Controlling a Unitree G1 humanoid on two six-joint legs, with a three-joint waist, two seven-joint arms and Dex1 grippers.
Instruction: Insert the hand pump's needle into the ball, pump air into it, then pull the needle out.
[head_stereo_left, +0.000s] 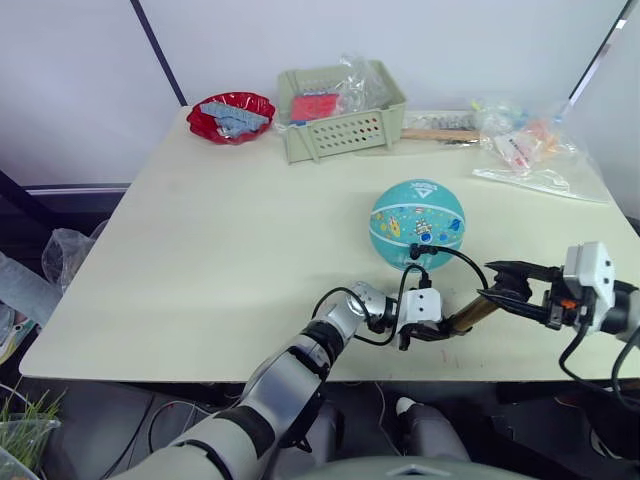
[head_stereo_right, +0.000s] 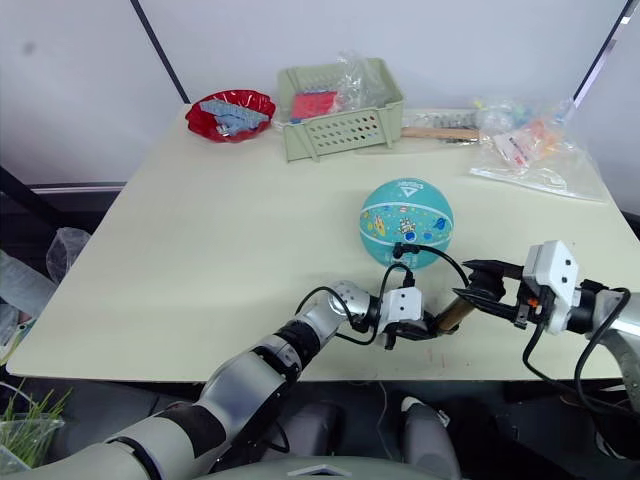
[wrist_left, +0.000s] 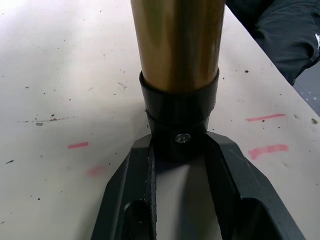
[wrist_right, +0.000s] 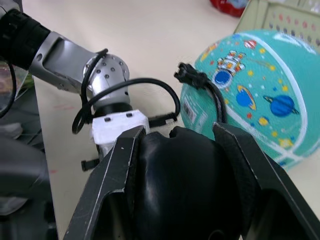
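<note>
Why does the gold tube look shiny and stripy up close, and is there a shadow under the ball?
Left wrist view: the pump is polished metal, so light reflects in long streaks. Left eye view: a soft, faint shadow sits under the ball on the table; the lighting looks even.

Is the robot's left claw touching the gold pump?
Touching. In the left wrist view the left gripper has both fingers pressed against the black end cap of the pump.
</note>
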